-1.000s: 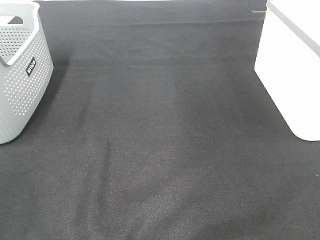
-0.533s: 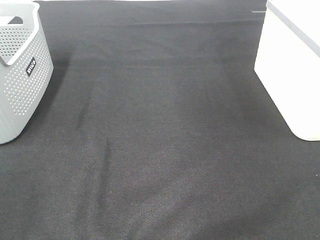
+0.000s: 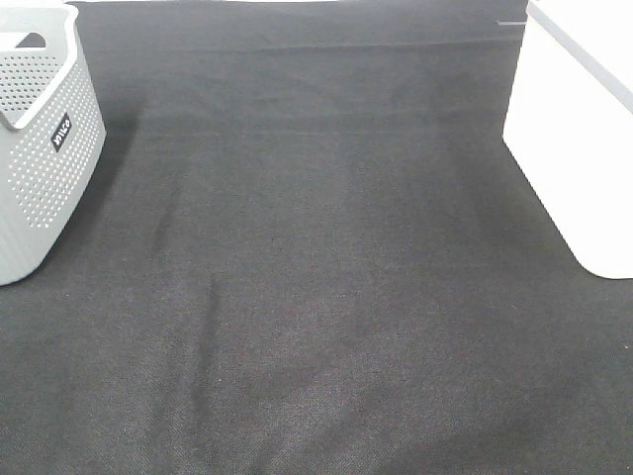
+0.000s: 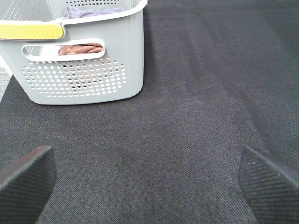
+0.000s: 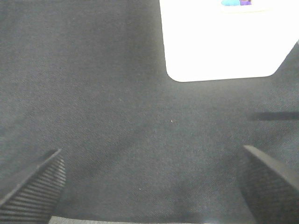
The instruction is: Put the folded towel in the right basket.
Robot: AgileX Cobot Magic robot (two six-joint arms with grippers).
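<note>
A lab-like tabletop: black cloth (image 3: 326,247), two laundry baskets (image 3: 45,139).

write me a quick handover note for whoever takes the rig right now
Left end effector: open, holding nothing, over bare black cloth, facing the grey perforated basket.
Right end effector: open, holding nothing, facing the white basket.
Grey perforated basket sits on the left of the black tablecloth, with reddish-brown cloth and a bluish-grey cloth inside. The white basket is on the right; something teal and purple shows at its edge.
Done: cannot confirm; no towel lies on the cloth between the baskets, and the white basket's inside is mostly out of view.
Left: check the white basket for the folded towel.
</note>
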